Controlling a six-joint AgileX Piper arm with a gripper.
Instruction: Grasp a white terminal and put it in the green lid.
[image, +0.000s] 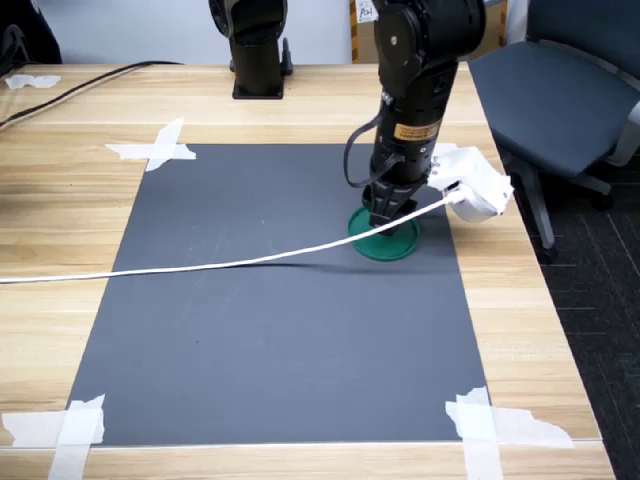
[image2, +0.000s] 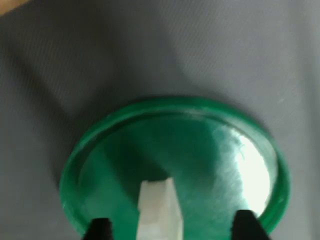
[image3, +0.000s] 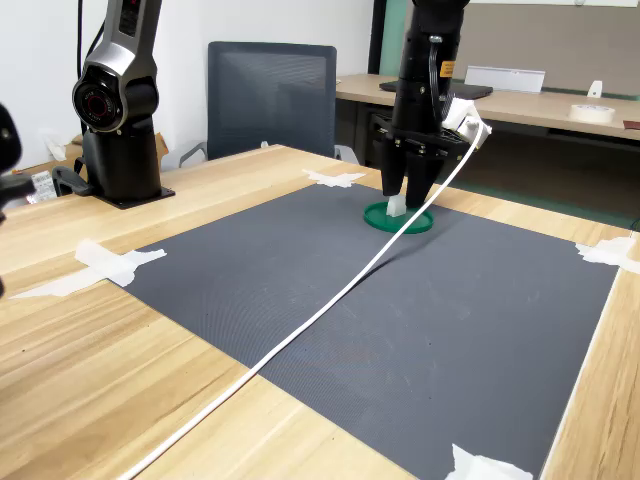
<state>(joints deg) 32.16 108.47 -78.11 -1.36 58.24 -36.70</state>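
The green lid (image: 400, 247) lies on the dark mat, right of centre in the first exterior view, also seen as the green lid (image3: 416, 223) and filling the wrist view (image2: 225, 150). The white terminal (image2: 157, 207) stands inside the lid on its floor; it shows as a small white block (image3: 397, 206) in the second exterior view. My gripper (image: 391, 218) points straight down over the lid, its tips just above the floor. It is open: the two dark fingertips (image2: 100, 229) stand well apart on either side of the terminal, touching neither face.
A white cable (image: 220, 264) runs from the wrist camera housing (image: 478, 185) across the dark mat (image: 280, 340) toward the first exterior view's left. Masking tape (image: 158, 146) holds the mat's corners. A second arm's base (image: 258, 60) stands at the back; an office chair (image: 560, 100) is beside the table.
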